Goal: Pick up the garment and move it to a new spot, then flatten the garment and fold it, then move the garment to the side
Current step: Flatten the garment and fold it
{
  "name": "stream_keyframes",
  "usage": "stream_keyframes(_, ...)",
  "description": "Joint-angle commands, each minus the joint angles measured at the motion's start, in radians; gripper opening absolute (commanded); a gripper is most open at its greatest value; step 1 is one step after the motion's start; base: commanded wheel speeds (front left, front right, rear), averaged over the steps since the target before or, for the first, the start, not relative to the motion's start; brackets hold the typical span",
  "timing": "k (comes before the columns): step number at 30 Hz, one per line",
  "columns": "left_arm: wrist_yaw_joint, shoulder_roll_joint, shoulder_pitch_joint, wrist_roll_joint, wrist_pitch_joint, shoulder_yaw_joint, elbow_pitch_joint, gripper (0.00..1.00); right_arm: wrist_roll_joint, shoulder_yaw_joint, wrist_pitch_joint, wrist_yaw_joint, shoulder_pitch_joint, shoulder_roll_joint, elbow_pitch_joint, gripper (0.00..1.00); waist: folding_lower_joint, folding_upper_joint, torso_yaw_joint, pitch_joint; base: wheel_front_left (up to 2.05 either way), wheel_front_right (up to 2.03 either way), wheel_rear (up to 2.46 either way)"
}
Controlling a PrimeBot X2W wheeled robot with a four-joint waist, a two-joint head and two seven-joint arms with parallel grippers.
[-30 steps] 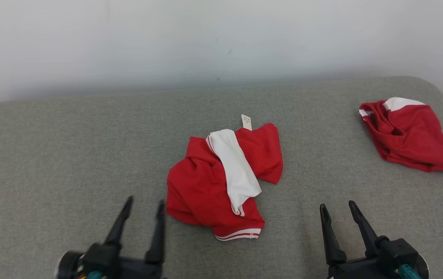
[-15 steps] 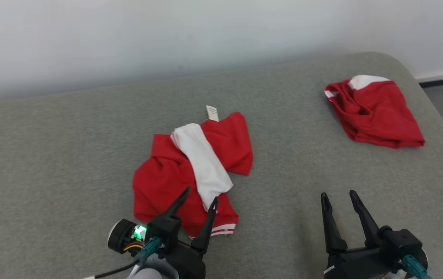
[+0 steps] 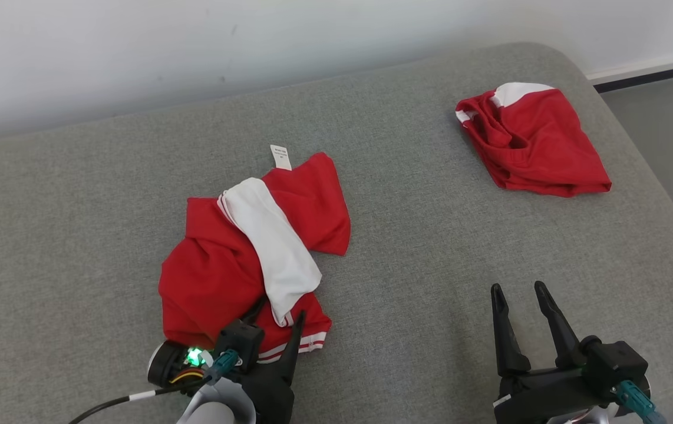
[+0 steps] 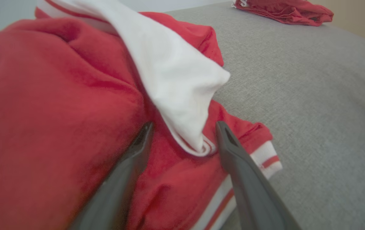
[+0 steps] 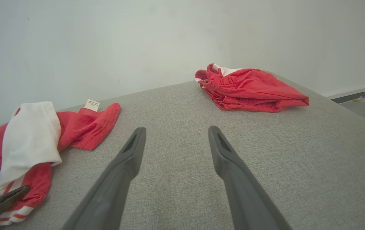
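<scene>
A crumpled red garment [image 3: 213, 277] with a white panel and a small white tag lies left of centre on the grey padded surface [image 3: 431, 247]. My left gripper [image 3: 280, 309] is open over the garment's near edge. In the left wrist view its two fingers straddle the tip of the white panel on the red cloth [image 4: 58, 95], with nothing pinched between them [image 4: 185, 124]. My right gripper [image 3: 518, 287] stands open above bare grey fabric to the right, apart from the garment [image 5: 86, 127], its fingers [image 5: 176, 128] empty.
A second red and white garment [image 3: 537, 147] lies bunched at the far right of the surface, near its rounded corner. A pale wall runs along the back. Grey floor [image 3: 666, 118] lies beyond the right edge.
The head camera has turned, shifting the whole picture left and up. My left gripper has gone right and down from above the bare surface onto the garment's near edge. The right gripper has moved a little to the right.
</scene>
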Motion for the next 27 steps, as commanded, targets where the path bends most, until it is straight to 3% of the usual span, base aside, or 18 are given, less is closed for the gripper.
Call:
stream_keyframes(1, 0.001, -0.001, -0.009, -0.008, -0.001, -0.001, 0.006, 1.00, 0.009, 0.003, -0.002, -0.002, -0.009, 0.002, 0.000, 1.00, -0.0001, -0.0001, 0.004, -0.004, 0.00, 0.00, 0.00)
stream_keyframes(2, -0.001, -0.002, -0.013, -0.014, -0.001, -0.003, -0.001, 0.72, 0.009, 0.002, -0.002, -0.002, -0.010, 0.002, 0.000, 1.00, -0.0001, -0.0001, 0.007, -0.007, 0.00, 0.00, 0.00)
stream_keyframes(4, -0.006, -0.006, -0.020, -0.027, -0.001, -0.013, -0.027, 0.00, 0.008, -0.003, -0.002, -0.002, -0.008, 0.001, -0.002, 1.00, -0.0001, -0.0001, 0.016, -0.013, 0.00, 0.00, 0.00)
stream_keyframes(11, -0.021, -0.007, -0.019, -0.093, -0.001, -0.092, -0.195, 0.00, 0.010, -0.010, -0.002, -0.002, 0.016, 0.001, 0.007, 1.00, -0.0001, -0.0001, 0.066, -0.042, 0.00, 0.00, 0.00)
stream_keyframes(20, 0.014, -0.006, -0.051, -0.146, -0.001, -0.139, -0.405, 0.00, 0.005, -0.022, -0.002, -0.002, 0.029, 0.001, 0.012, 1.00, -0.0001, -0.0001, 0.142, -0.078, 0.00, 0.00, 0.00)
stream_keyframes(27, 0.060, 0.134, -0.020, -0.172, 0.017, -0.019, -0.496, 0.00, 0.002, -0.025, -0.002, -0.002, 0.044, 0.001, 0.014, 1.00, -0.0001, -0.0001, 0.180, -0.094, 0.00, 0.00, 0.00)
